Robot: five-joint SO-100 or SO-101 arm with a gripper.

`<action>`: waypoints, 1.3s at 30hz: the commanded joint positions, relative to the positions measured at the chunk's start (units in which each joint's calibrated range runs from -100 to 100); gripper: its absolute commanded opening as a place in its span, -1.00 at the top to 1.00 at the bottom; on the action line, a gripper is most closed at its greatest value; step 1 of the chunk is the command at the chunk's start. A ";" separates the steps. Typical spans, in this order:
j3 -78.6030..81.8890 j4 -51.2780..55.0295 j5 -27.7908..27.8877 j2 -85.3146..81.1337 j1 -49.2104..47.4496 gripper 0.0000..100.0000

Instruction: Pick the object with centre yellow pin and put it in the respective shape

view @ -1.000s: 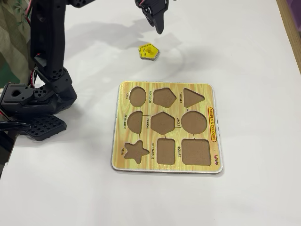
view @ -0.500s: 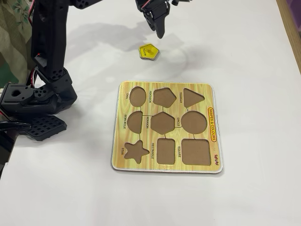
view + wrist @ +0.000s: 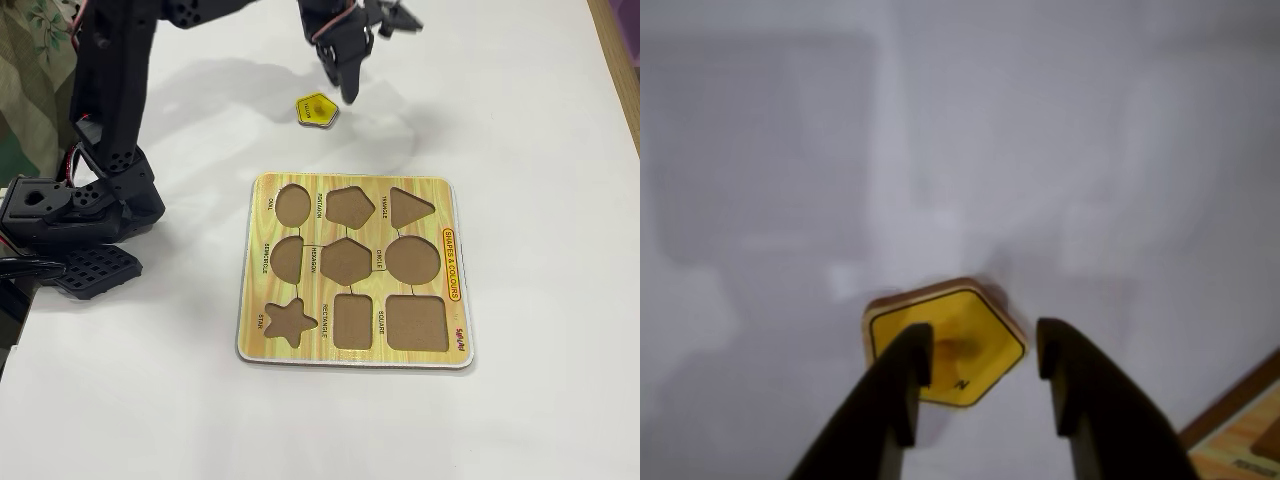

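Yellow and flat, the pentagon piece (image 3: 943, 344) lies on the white table (image 3: 1060, 130) in the wrist view, its knob between the spread jaws of the gripper (image 3: 982, 350) (nothing is pinched). In the fixed view the gripper (image 3: 348, 93) hangs just beside the piece (image 3: 316, 109), and the pentagon recess (image 3: 349, 207) sits well apart on the puzzle board (image 3: 455, 215).

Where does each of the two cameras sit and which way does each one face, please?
Wrist view: rides behind the claw, looking down at the yellow pentagon piece on the white table; both black fingers show, spread apart.
Fixed view: stands off the arm, looking down at the puzzle board; arm base and claw show.
Shared: the pentagon piece, the claw, the board's corner.
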 commanded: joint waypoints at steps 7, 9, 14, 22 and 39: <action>-1.98 0.21 0.23 0.13 -1.59 0.75; -1.98 0.21 0.23 0.13 -1.69 0.75; -1.98 0.21 0.23 0.13 -2.77 0.75; -1.62 0.30 0.23 0.13 -5.21 0.75; 11.96 0.13 0.23 -7.15 -0.81 0.75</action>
